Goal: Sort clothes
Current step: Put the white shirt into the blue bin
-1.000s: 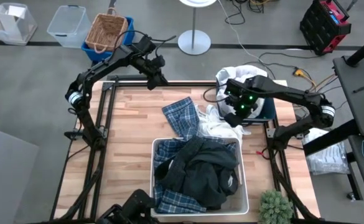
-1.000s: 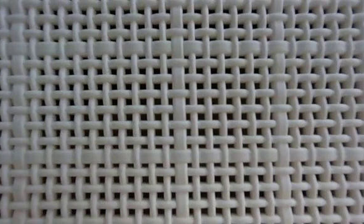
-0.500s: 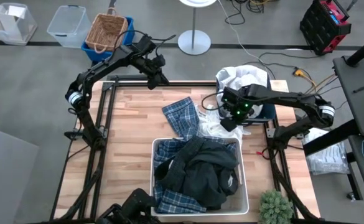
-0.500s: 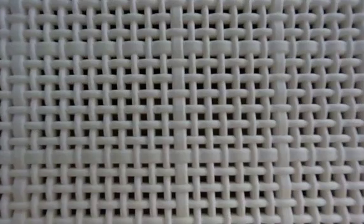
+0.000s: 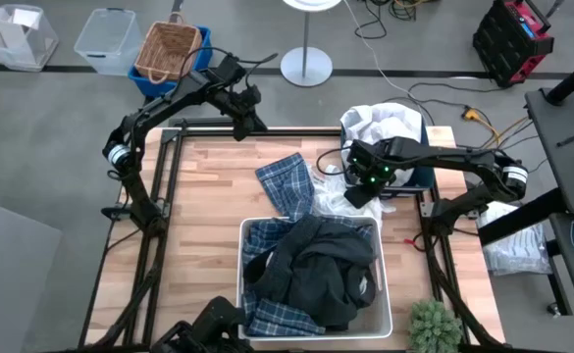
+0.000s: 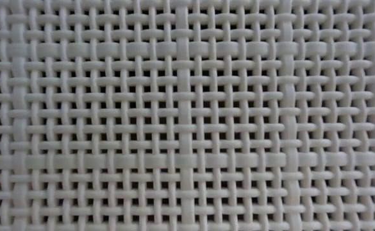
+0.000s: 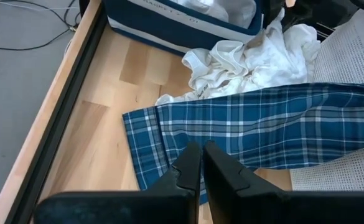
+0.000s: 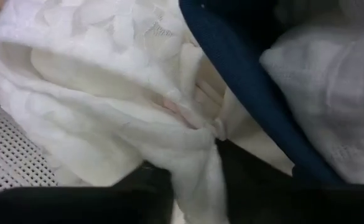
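Note:
A white garment (image 5: 334, 196) lies crumpled on the wooden table against the navy bin (image 5: 416, 176), which holds more white clothes (image 5: 385, 123). My right gripper (image 5: 358, 193) is down on this garment and shut on it. Beside it a blue plaid garment (image 5: 285, 181) lies spread on the table, one end running into the white basket (image 5: 386, 294). The basket also holds a dark garment (image 5: 316, 270). My left gripper (image 5: 253, 124) hovers shut over the table's far edge and holds nothing. In the left wrist view its shut fingers (image 7: 201, 168) look toward the plaid garment (image 7: 262, 124). My right gripper pinches a gathered fold of the white garment (image 8: 200, 149) between its two fingers (image 8: 250, 180), where the wrinkles run together. The fingers come steeply from above, next to the navy bin's wall (image 8: 244, 74). The rest of the garment lies slack on the table.
The low view is filled by the white basket's woven wall (image 6: 187, 115). On the floor beyond the table stand a wicker basket (image 5: 169, 49) in a blue bin, a clear tub (image 5: 105, 39) and a lamp base (image 5: 306, 67). A green plant (image 5: 434, 326) sits at the near right corner.
My right gripper has sunk down and slightly toward the table's left, from above the navy bin's edge onto the white garment. The clothes lie as before.

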You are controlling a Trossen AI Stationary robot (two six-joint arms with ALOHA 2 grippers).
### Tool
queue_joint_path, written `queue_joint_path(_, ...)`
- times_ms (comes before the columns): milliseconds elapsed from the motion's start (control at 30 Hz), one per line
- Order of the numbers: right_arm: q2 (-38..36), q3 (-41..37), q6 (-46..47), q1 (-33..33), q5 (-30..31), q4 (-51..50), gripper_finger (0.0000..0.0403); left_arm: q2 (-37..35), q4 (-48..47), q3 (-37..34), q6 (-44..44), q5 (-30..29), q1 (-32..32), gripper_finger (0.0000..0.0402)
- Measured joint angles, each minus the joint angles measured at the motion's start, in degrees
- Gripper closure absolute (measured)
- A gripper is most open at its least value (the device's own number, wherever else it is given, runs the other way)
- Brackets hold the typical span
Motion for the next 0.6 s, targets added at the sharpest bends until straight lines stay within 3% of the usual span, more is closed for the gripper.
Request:
queue_joint_path(133, 0.0, 1.2, -1.7, 0.0, -1.0, -0.3, 0.0382, 0.0, 0.4, 0.0, 0.0, 0.0, 0.0, 0.0401)
queue_joint_path(600, -3.6, 23.3, -10.4, -0.2, -0.6, -9.5, 0.0393, 0.0, 0.2, 0.2, -0.8, 0.0, 0.0, 0.0401)
